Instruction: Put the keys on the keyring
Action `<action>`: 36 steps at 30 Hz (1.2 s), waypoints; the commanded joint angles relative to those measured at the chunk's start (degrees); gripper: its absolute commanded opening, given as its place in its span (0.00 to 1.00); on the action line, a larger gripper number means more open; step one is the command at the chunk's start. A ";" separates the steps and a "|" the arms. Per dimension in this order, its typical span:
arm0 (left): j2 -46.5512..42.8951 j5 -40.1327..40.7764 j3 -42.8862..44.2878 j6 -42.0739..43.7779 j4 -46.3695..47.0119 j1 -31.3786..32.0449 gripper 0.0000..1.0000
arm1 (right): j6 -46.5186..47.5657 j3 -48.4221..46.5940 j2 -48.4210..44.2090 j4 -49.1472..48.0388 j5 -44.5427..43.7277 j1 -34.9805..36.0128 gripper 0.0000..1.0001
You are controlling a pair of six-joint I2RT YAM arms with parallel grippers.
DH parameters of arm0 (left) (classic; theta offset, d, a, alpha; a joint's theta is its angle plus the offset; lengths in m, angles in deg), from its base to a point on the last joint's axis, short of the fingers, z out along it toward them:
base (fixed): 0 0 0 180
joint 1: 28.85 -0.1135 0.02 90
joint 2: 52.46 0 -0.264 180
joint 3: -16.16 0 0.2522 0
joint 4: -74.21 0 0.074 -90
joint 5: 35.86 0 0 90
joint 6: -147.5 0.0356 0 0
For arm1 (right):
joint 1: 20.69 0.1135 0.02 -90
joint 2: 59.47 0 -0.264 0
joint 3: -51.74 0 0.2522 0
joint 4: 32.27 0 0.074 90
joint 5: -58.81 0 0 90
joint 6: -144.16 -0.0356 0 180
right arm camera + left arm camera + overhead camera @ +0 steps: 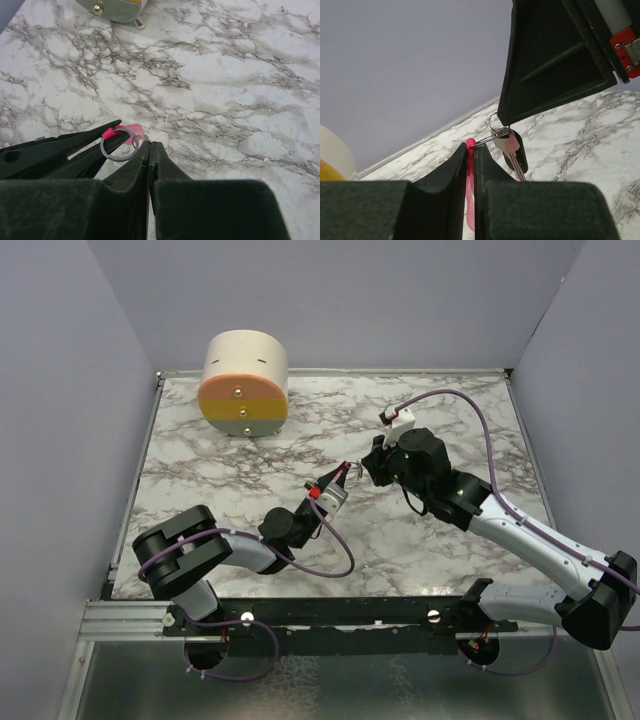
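Observation:
My left gripper (471, 146) is shut on the slim pink piece (469, 172), which stands up between its fingers. A silver split ring (492, 135) sits at the pink tip. A silver key (512, 150) and a black oval piece (521, 152) hang from the ring above the marble. In the right wrist view the ring (119, 160) hangs in front of the left fingertips (85, 142), with the pink piece (134, 131) behind. My right gripper (148, 144) is shut, pinching a thin wire loop at its tip beside the ring. Both grippers meet mid-table, left (344, 473) and right (367, 466).
A round tan and orange container (245, 383) stands at the back left of the marble table (430, 540). It also shows in the right wrist view (115, 7). Grey walls close in the table on three sides. The right gripper's body (555, 65) hangs close over the left fingers.

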 commanded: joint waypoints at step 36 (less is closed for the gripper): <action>-3.22 -4.23 0.39 -7.55 12.74 0.23 0.00 | 4.89 3.74 0.03 -11.02 3.07 -0.08 0.01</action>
